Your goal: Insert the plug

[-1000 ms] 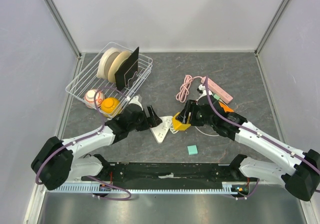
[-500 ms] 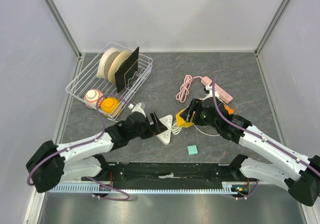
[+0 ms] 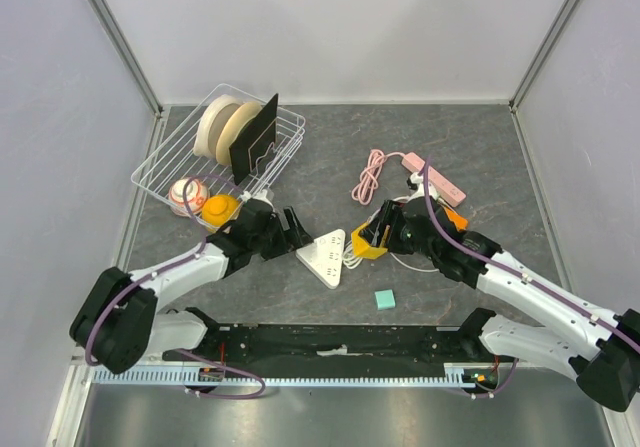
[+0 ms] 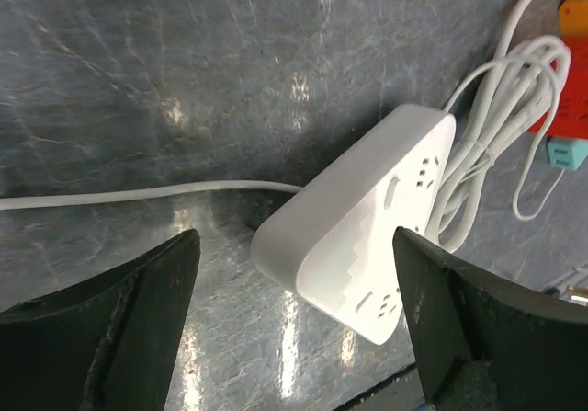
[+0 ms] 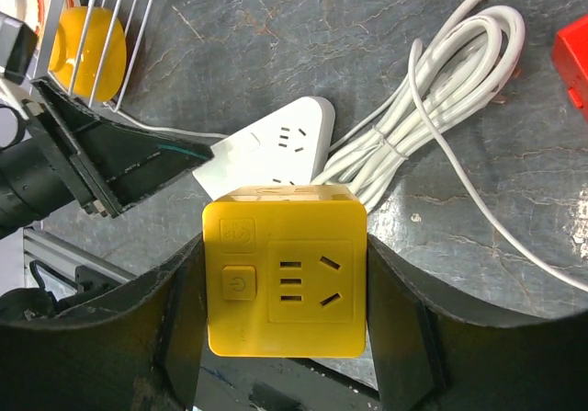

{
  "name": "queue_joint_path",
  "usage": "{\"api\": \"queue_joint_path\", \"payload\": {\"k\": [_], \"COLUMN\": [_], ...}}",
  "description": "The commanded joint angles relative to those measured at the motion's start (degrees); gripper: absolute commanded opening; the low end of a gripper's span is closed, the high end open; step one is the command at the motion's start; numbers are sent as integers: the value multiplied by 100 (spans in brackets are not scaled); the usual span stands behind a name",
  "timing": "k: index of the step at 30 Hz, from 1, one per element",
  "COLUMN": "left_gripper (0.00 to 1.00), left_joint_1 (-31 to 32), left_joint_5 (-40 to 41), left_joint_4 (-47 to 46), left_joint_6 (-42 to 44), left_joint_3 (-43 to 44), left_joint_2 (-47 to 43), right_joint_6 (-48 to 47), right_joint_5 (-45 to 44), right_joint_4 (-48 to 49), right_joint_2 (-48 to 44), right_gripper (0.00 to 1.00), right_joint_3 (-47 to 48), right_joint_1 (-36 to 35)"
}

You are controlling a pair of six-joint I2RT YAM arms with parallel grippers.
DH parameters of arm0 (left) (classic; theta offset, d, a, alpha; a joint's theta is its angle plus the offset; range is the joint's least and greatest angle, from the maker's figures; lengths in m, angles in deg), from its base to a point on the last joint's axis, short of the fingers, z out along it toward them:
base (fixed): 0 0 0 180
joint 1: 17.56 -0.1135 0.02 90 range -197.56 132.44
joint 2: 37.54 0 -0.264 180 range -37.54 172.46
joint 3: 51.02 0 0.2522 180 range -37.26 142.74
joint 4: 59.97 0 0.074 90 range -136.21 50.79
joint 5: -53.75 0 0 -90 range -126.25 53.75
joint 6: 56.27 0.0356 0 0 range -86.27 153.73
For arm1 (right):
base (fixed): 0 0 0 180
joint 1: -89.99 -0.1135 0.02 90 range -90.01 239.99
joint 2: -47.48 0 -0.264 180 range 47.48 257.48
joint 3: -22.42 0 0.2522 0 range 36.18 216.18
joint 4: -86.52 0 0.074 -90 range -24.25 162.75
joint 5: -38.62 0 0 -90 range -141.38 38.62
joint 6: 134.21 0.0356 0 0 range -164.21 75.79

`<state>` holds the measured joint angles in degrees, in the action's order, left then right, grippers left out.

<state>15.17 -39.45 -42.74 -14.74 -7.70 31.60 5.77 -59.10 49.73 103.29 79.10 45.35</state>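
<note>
Right gripper (image 5: 287, 293) clamps yellow cube socket (image 5: 303, 236), outlet and button showing.

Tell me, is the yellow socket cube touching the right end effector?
Touching. The right wrist view shows the yellow socket cube squeezed between both fingers of the right end effector, no gap either side.
</note>
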Motion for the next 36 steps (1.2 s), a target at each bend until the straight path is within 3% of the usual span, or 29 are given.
{"api": "queue_joint_path", "payload": {"k": [1,9,17,23,36], "left_gripper": [92,89,79,69,79], "left_joint_1": [-21,321,655,673,673], "left_joint_5": [-908,-1227,-876,-410,-453], "left_joint_4": [-539,-1207,-1384,-1445,-1910], "left_joint_6": [312,-434,-875,-1095,-1077], "left_joint_3": [243,-407,-785,-1084,-1102], "left_joint_2": [414,82,-225,-428,108], "right_joint_6": [170,389,680,592,496], "right_joint_5": [96,184,-685,-757,-818], "right_joint_4": [386,597,782,800,747], "right_joint_2": [-62,316,790,1116,1222], "right_gripper": [0,0,0,0,0], "right_joint_3": [-38,-134,-64,-11,235], "right_joint_1": [-18,-176,-747,-800,-844]}}
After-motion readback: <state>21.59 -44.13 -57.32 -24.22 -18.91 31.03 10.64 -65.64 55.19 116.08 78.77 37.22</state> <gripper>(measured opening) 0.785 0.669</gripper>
